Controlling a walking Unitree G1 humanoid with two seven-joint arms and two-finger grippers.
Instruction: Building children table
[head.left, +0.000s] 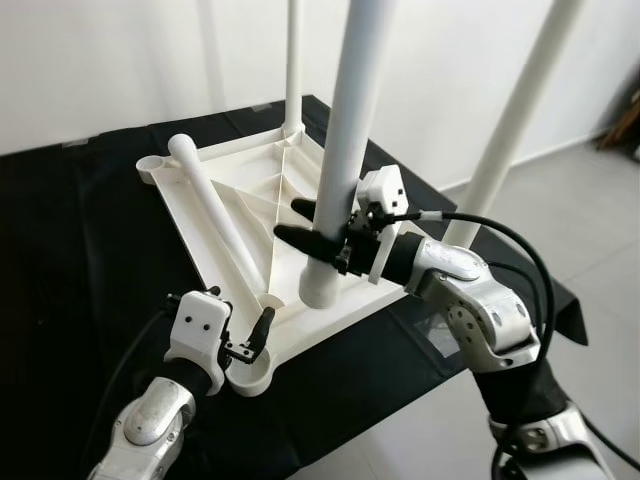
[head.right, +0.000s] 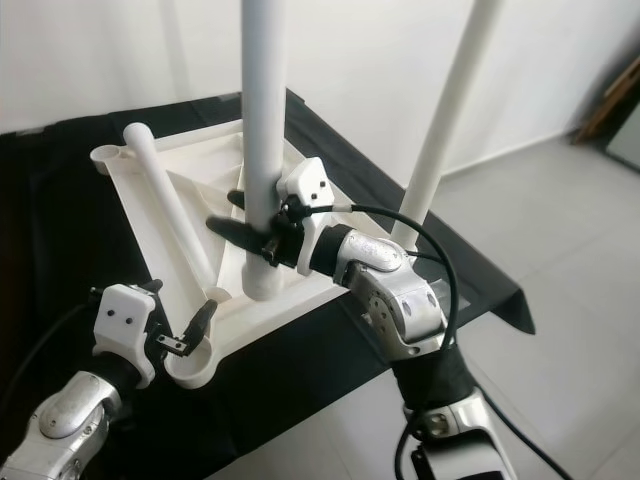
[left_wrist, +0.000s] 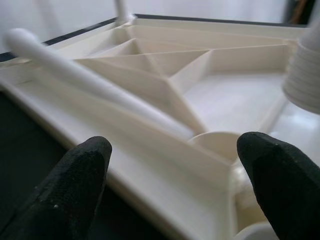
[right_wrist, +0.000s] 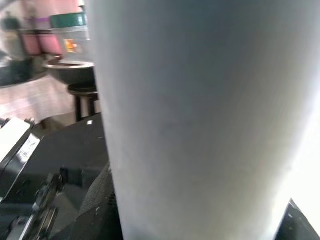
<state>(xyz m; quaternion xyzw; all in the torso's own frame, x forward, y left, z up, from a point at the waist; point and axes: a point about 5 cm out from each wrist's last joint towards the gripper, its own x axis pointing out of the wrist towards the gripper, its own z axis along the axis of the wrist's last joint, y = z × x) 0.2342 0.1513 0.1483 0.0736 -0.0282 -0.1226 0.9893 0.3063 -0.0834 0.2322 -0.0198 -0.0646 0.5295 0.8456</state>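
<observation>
A white children's table top (head.left: 345, 312) lies upside down on a black-covered table. Two white legs stand upright in its corners, one at the far corner (head.left: 293, 60) and one at the right corner (head.left: 515, 120). A third leg (head.left: 352, 110) is held upright with its lower end in the air above the top, and my right gripper (head.left: 316, 226) is shut on it low down. A fourth leg (head.left: 215, 215) lies loose across the ribs. My left gripper (head.left: 225, 308) is open at the near edge, beside the empty near corner socket (head.left: 250, 378); its fingertips (left_wrist: 75, 175) straddle the rim.
The black cloth (head.left: 80, 230) stretches well to the left of the top. Its right edge (head.left: 570, 305) drops to a grey tiled floor (head.left: 590, 210). A white wall stands close behind. My right arm's black cable (head.left: 520, 245) loops above the wrist.
</observation>
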